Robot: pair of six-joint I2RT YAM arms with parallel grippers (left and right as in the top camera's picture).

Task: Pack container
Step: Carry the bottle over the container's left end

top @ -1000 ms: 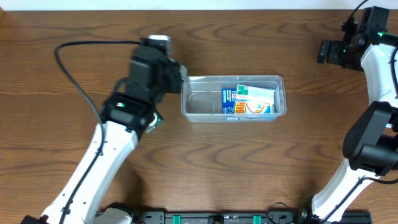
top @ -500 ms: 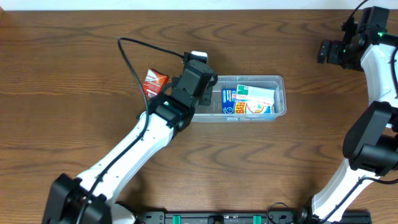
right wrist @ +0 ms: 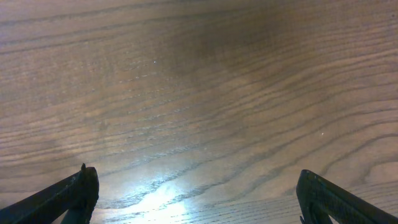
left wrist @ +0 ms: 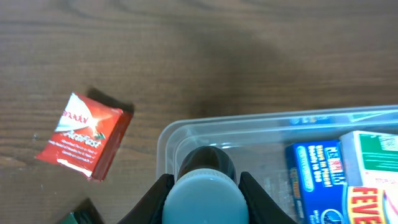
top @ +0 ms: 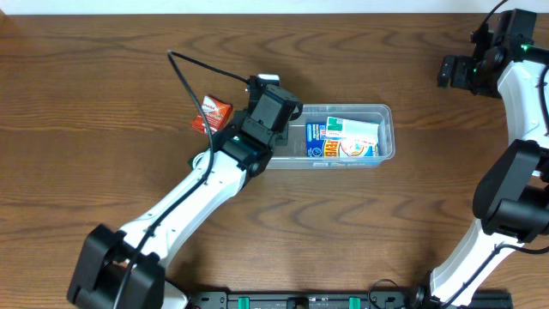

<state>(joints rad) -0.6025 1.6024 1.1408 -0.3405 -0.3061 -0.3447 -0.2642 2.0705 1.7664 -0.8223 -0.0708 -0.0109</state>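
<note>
The clear plastic container (top: 384, 116) lies mid-table and holds a blue-and-white box (top: 319, 141) and a green-and-white box (top: 353, 136) at its right end. My left gripper (top: 276, 107) hangs over the container's left end (left wrist: 166, 134), shut on a dark bottle with a pale blue cap (left wrist: 205, 196), held over the tub's empty left part. The boxes show at the right in the left wrist view (left wrist: 317, 171). My right gripper (right wrist: 199, 193) is open and empty above bare wood at the far right back (top: 455, 70).
A red sachet (top: 212, 112) lies on the table just left of the container, also in the left wrist view (left wrist: 84, 135). A dark green item's corner (left wrist: 78, 214) shows below it. The left arm's cable (top: 184, 73) loops over the table.
My left arm has swung right from beside the container to over its left end, uncovering the red sachet. The right arm has not moved.
</note>
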